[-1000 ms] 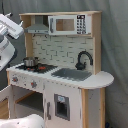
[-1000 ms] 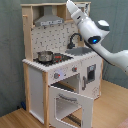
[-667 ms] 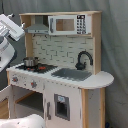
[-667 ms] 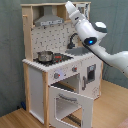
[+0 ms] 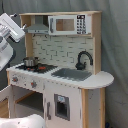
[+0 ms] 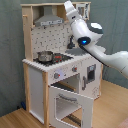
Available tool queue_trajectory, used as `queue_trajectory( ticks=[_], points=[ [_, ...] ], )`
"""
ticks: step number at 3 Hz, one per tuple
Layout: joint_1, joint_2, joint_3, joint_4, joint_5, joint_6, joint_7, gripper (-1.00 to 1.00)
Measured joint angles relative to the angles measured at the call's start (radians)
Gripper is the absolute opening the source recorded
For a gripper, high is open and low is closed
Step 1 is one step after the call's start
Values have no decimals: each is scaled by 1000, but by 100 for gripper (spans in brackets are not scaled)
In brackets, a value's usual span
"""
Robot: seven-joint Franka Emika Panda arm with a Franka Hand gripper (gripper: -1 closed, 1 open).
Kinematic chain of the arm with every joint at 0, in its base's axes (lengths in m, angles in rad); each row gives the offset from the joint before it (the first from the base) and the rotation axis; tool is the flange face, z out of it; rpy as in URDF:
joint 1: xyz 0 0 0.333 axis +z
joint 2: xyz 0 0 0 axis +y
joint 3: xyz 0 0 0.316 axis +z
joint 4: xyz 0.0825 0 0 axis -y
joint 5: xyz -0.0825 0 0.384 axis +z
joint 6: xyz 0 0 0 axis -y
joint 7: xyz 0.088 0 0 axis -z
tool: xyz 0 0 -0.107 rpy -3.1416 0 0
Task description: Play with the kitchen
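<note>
The kitchen [image 5: 60, 75] is a tall white and light-wood toy, seen in both exterior views [image 6: 50, 60]. It has a black faucet [image 5: 84, 59], a grey sink [image 5: 72, 74], a hob [image 5: 40, 67] with a small metal pot [image 5: 30, 62], a range hood [image 5: 38, 27] and a microwave cabinet [image 5: 67, 24]. The oven door [image 6: 72, 102] hangs open, swung out sideways. My gripper [image 5: 20, 25] is high up beside the microwave end of the upper shelf, at the top of the kitchen in the second exterior view [image 6: 68, 6]. It touches nothing that I can see.
The white arm [image 6: 92, 42] reaches across the sink side of the counter in the second exterior view. A grey curtain [image 5: 115, 45] hangs behind the kitchen. The floor is wood [image 6: 15, 117]. Something white [image 5: 22, 121] lies low at the first exterior view's left.
The arm's upper end has come down slightly and shifted a little toward the range hood. The pot and oven door have not moved.
</note>
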Motion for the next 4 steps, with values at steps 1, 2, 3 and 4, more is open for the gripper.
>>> queue_trajectory(
  ticks=[1,2,3,4],
  points=[
    [-13,18,16,53,0,-91,53,100],
    [-27,32,30,105,1,-179,104,100],
    [-43,44,45,152,1,-259,157,100],
    [-73,56,64,207,8,-342,220,100]
  ],
)
